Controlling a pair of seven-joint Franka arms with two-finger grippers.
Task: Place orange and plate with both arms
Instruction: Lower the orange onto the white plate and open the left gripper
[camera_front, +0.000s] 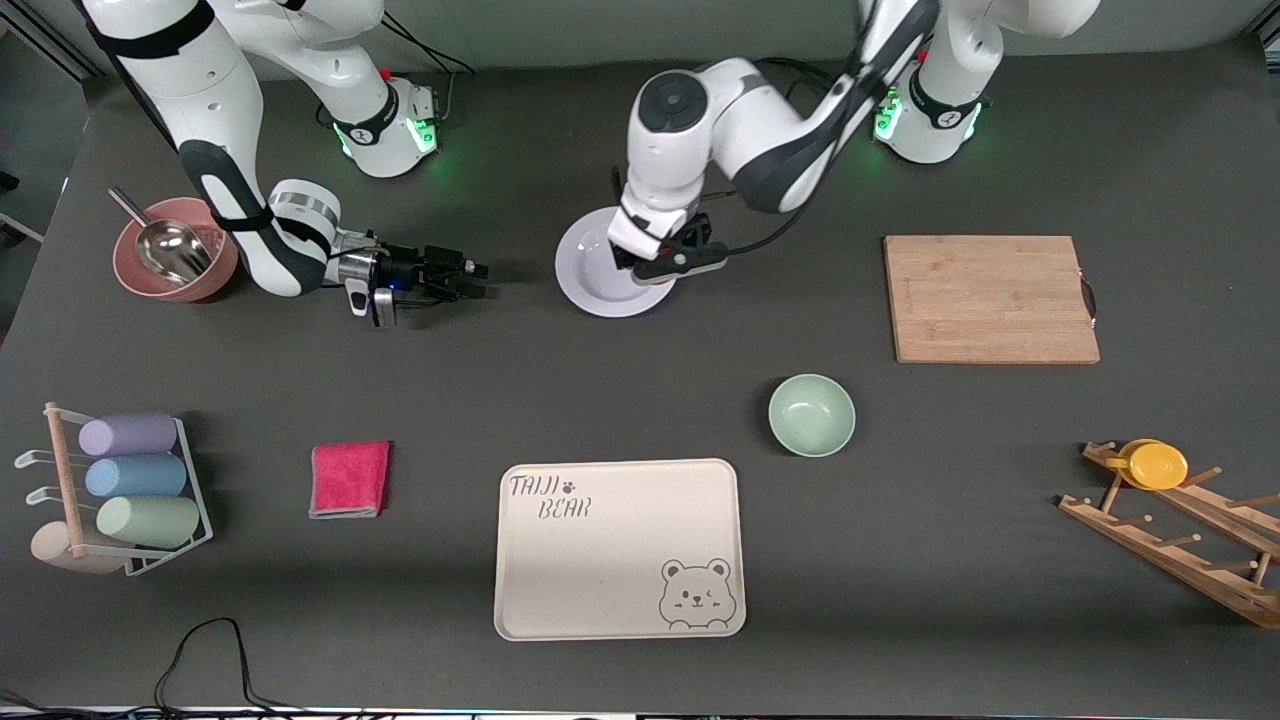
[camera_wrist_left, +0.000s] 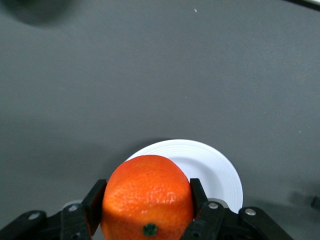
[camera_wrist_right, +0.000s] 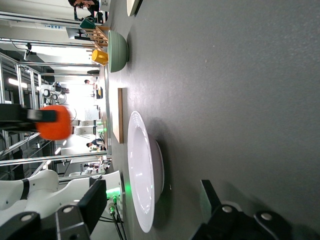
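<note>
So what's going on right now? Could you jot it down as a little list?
Left claw: shut on the orange, up over the plate
Right claw: open, low beside the plate, toward the right arm's end
Plate: flat on the table, nothing on it yet
Tray: nearer the front camera, nothing on it

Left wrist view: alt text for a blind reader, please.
The left tool is shut on the orange, holding it in the air over the white plate, which sits on the dark grey table. Part of the plate's rim shows past the fruit.
</note>
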